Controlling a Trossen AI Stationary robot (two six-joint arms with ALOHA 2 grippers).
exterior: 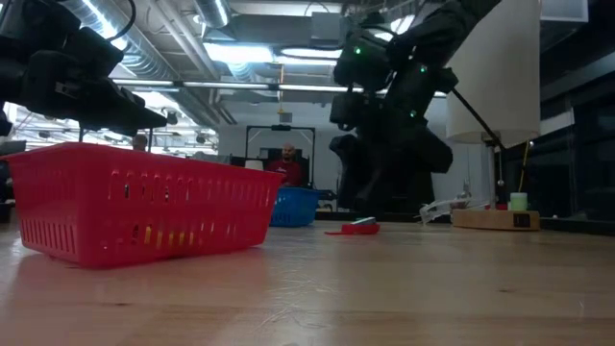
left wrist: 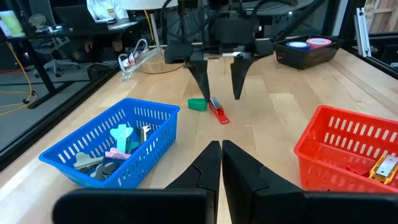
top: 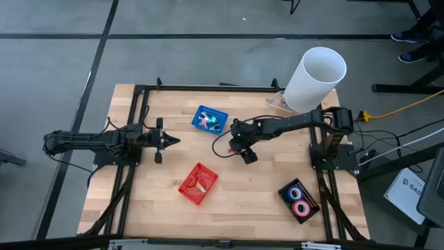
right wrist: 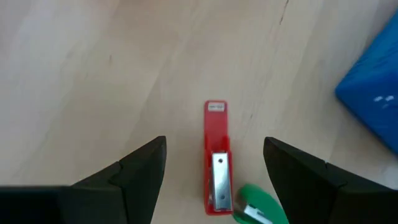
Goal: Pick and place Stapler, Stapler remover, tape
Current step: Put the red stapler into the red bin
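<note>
A small red stapler (right wrist: 216, 158) lies flat on the table with a green piece (right wrist: 258, 205) against one end; both show in the left wrist view too, the stapler (left wrist: 217, 112) beside the green piece (left wrist: 197, 104). My right gripper (right wrist: 214, 142) hangs open just above the stapler, pointing down, one finger on each side, touching nothing. It also shows from across the table (left wrist: 221, 94). My left gripper (top: 166, 141) is shut and waits at the table's left. Blue and pink tape rolls (top: 299, 198) lie in a black tray. A silvery-grey piece (left wrist: 144, 132) lies in the blue basket.
The blue basket (top: 210, 119) with several small pieces stands just left of the right gripper. A red basket (top: 198, 183) holding a stapler-like item (left wrist: 382, 167) sits near the front. A white cylinder (top: 316, 78) stands at the far right corner. Bare wood lies between the baskets.
</note>
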